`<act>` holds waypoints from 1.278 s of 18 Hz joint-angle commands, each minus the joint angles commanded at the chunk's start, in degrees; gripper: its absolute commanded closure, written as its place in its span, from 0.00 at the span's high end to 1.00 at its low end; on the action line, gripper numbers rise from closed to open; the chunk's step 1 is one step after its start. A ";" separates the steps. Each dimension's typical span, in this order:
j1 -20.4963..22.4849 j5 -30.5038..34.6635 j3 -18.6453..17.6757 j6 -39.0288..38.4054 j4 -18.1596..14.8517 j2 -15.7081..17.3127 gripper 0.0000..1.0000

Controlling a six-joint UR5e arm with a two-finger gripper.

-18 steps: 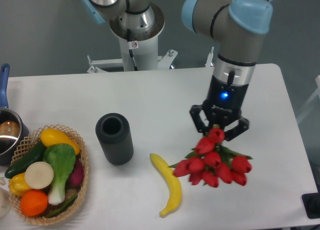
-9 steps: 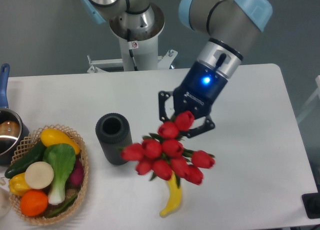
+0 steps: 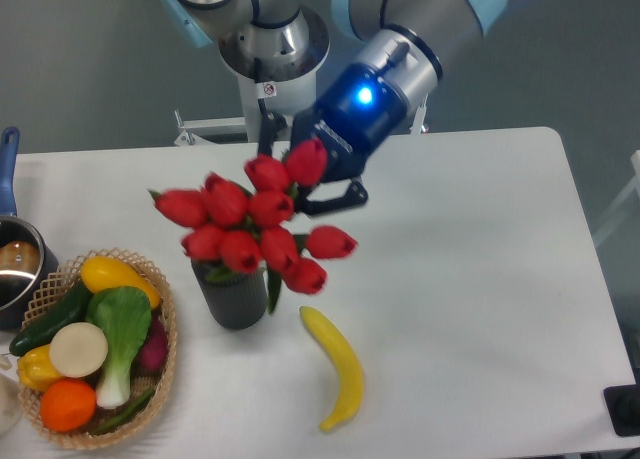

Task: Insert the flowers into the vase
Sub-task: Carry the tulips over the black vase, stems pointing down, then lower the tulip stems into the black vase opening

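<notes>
Table [image 3: 480, 279]: white; everything below is placed relative to the vase.
Arm: swung left since half a second ago, its blue light now seen up and to the right of the vase.
Flowers [image 3: 250, 229]: carried from over the banana to directly above the vase; the red buds are spread over its mouth, hiding it, with a green leaf hanging down its right side. Whether the stems have entered the mouth cannot be judged, as the blooms are blurred and cover it.
Gripper [image 3: 305, 174]: above and right of the vase, fingers closed on the bunch at the stem end, behind the topmost bud.
Basket [image 3: 165, 309]: wicker, filled with vegetables and fruit, just left of the vase; unmoved.
Vase [image 3: 232, 299]: dark ribbed cylinder, upright, unmoved; only the lower body is seen.
Banana [image 3: 338, 369]: yellow, lying lower right of the vase; now fully uncovered.
Pot [image 3: 15, 264]: steel, blue-handled, far left of the vase.
</notes>
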 joint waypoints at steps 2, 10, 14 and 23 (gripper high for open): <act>-0.44 0.00 -3.25 2.89 0.26 1.33 0.00; -1.14 0.09 -8.36 9.67 0.26 0.80 0.00; -1.23 0.26 -10.65 12.83 0.26 0.37 0.00; -2.28 0.62 -15.75 18.20 0.44 -0.95 0.09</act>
